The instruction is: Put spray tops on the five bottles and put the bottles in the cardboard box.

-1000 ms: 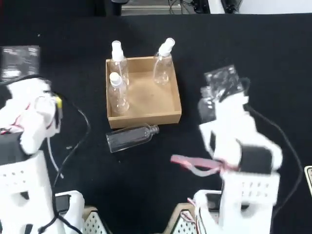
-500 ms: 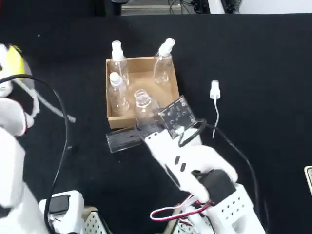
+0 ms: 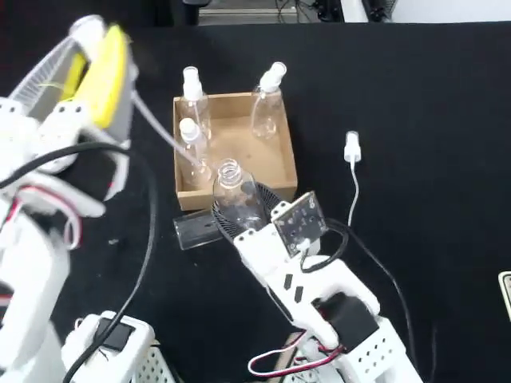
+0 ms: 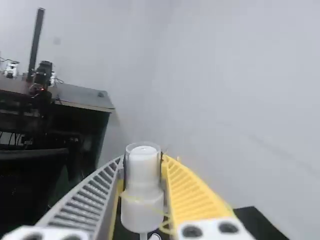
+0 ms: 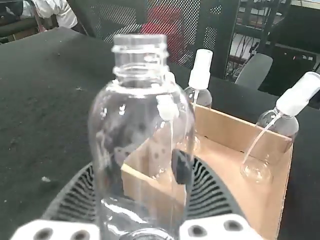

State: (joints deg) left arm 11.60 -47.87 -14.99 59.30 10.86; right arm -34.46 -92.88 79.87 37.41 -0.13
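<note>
While left gripper [image 4: 144, 167] pinches white plastic spray top [image 4: 142, 200] up high, right gripper [image 3: 235, 214] holds open clear plastic bottle [image 5: 142, 130] just by brown cardboard box [image 3: 289, 163]; we reckon thin dip tube [image 3: 160, 125] could miss neck, tip bottle.

this is looking like a robotics lab set up in an office room: mesh office chairs [image 5: 122, 17] are standing behind the black-clothed table [image 3: 431, 96], and cables [image 3: 291, 9] are trailing along its far edge. a dark cabinet [image 4: 60, 120] is carrying small equipment beside a plain white wall [image 4: 240, 90].
</note>
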